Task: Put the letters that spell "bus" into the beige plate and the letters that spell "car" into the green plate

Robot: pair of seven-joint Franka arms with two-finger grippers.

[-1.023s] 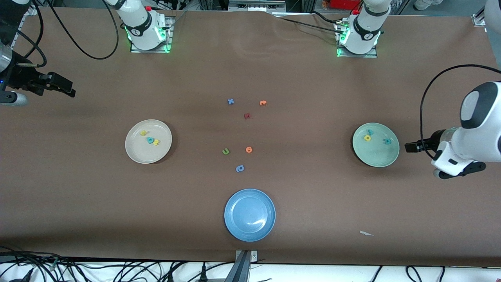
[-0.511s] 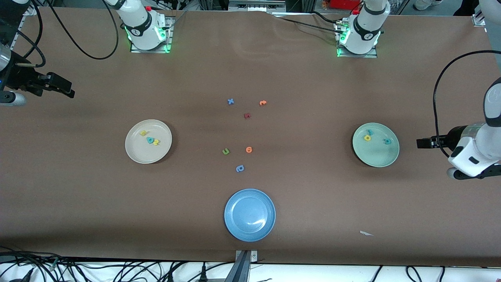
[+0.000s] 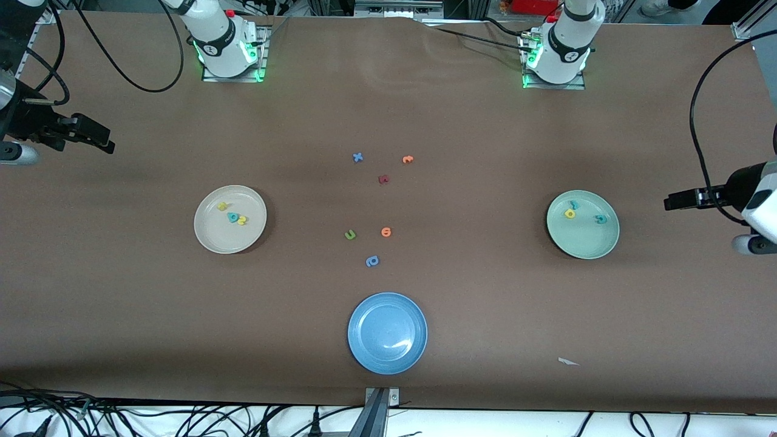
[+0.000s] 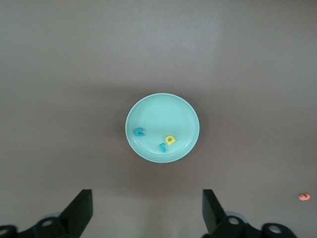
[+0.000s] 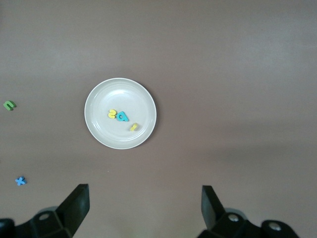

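The beige plate (image 3: 224,240) lies toward the right arm's end of the table. It holds a teal letter (image 3: 232,216) between two yellow letters (image 3: 222,206) (image 3: 241,220). The green plate (image 3: 583,244) lies toward the left arm's end and holds two teal letters (image 3: 573,204) (image 3: 600,219) and a yellow one (image 3: 569,213). My left gripper (image 3: 668,202) hangs open and empty over bare table past the green plate (image 4: 188,106). My right gripper (image 3: 109,143) hangs open and empty high over the table's end, looking down at the beige plate (image 5: 101,94).
A blue plate (image 3: 387,358) sits near the front edge. Loose letters lie mid-table: a blue x (image 3: 358,157), two orange ones (image 3: 407,159) (image 3: 386,231), a dark red one (image 3: 383,179), an olive-green u (image 3: 350,234) and a blue-violet one (image 3: 372,261). A white scrap (image 3: 567,362) lies near the front edge.
The left arm has risen higher above the table. The right arm has barely shifted. Plates and letters have not moved.
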